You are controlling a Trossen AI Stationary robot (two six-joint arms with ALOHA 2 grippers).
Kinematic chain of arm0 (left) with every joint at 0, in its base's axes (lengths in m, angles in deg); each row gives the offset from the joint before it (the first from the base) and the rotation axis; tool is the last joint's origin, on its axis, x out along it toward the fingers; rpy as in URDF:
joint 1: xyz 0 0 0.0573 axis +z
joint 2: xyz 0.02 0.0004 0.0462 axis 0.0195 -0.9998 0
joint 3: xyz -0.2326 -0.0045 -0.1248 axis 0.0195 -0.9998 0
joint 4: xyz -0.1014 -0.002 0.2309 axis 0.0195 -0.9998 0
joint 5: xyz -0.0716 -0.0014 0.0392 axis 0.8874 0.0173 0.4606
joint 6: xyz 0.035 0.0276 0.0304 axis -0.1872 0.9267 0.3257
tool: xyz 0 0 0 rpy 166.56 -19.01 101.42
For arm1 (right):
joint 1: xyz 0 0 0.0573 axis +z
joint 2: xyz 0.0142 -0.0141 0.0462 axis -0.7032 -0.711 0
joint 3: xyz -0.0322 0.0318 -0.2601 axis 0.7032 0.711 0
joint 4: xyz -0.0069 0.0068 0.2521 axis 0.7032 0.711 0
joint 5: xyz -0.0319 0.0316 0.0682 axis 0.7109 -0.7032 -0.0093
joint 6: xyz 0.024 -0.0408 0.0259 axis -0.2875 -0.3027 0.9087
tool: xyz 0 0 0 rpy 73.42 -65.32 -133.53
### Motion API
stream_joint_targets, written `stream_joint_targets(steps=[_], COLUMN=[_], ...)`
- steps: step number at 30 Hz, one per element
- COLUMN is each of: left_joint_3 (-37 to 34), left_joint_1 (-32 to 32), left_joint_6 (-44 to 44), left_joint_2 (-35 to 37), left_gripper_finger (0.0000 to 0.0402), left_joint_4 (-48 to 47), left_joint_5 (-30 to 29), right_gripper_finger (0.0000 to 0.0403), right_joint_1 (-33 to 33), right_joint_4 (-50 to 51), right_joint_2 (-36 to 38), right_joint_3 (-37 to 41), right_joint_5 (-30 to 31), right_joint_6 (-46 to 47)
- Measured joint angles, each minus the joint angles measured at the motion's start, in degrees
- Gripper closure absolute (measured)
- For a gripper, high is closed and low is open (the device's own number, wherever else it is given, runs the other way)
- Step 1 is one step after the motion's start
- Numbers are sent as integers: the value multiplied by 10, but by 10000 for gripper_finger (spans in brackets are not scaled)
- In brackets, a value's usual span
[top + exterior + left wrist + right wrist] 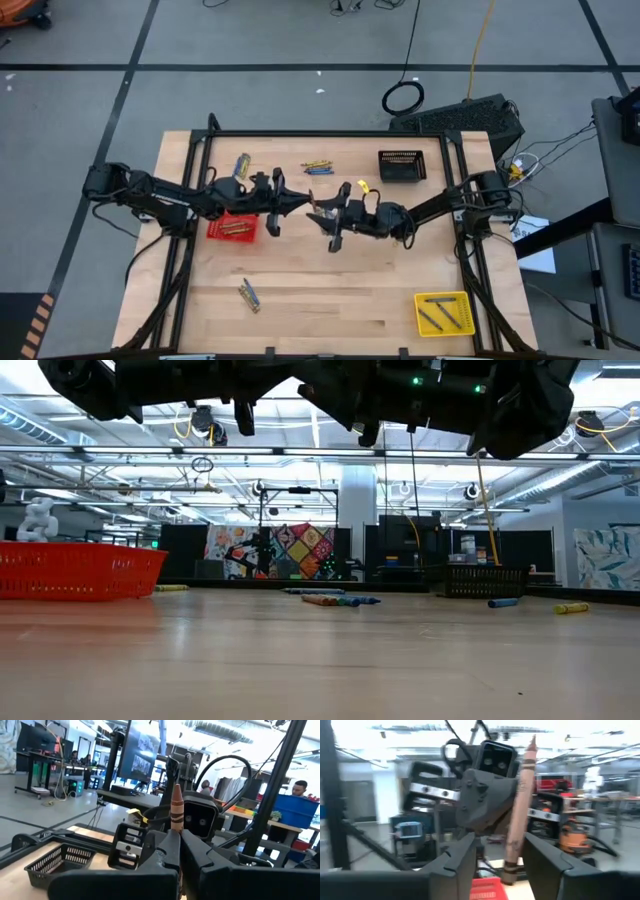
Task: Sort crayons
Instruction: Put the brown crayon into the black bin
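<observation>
From the high view: meeting in the air just right of the red basket, left gripper facing right gripper – looking like a hand-over. Leaving other crayons lying loose on the table beyond the red basket, with a black basket and a yellow basket waiting well away from it.

From the low view: hanging high above the red basket, both arms off the wood. Showing more loose crayons lying flat, well behind the basket.

From the left wrist view: squeezing a brown crayon tight between closed fingers, tip pointing up – probably so the other gripper can grab the free end.

From the right wrist view: standing with fingers apart, one on each side of the same brown crayon, above the red basket. Not gripping it yet, by the look of it. Probably getting ready to pinch, so as to carry it to its own basket.
</observation>
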Motion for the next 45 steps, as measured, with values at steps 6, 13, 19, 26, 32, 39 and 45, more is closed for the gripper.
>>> stream_joint_targets(steps=[6, 13, 19, 26, 32, 39, 45], left_joint_3=[0, 0, 0, 0, 0, 0, 0], left_joint_1=[-10, -10, -3, 1, 1, 1, 1], left_joint_6=[11, 10, 27, 37, 37, 37, 36], left_joint_2=[0, 3, 44, 63, 48, 43, 43], left_gripper_finger=[401, 401, 359, 314, 313, 313, 313], left_joint_4=[0, -3, -119, -237, -242, -240, -241], left_joint_5=[0, 35, 49, -27, -39, -45, -45], right_gripper_finger=[332, 391, 398, 398, 398, 398, 391], right_joint_1=[21, 51, 52, -99, -286, -382, -407], right_joint_4=[4, 89, 455, 1074, 1269, 1354, 1355], right_joint_2=[2, 54, 218, 415, 426, 292, 192], right_joint_3=[0, 12, 25, 15, -12, -54, -110], right_joint_5=[50, 158, 207, 148, 10, -8, 54], right_joint_6=[-54, -79, -47, 165, 86, -55, -168])
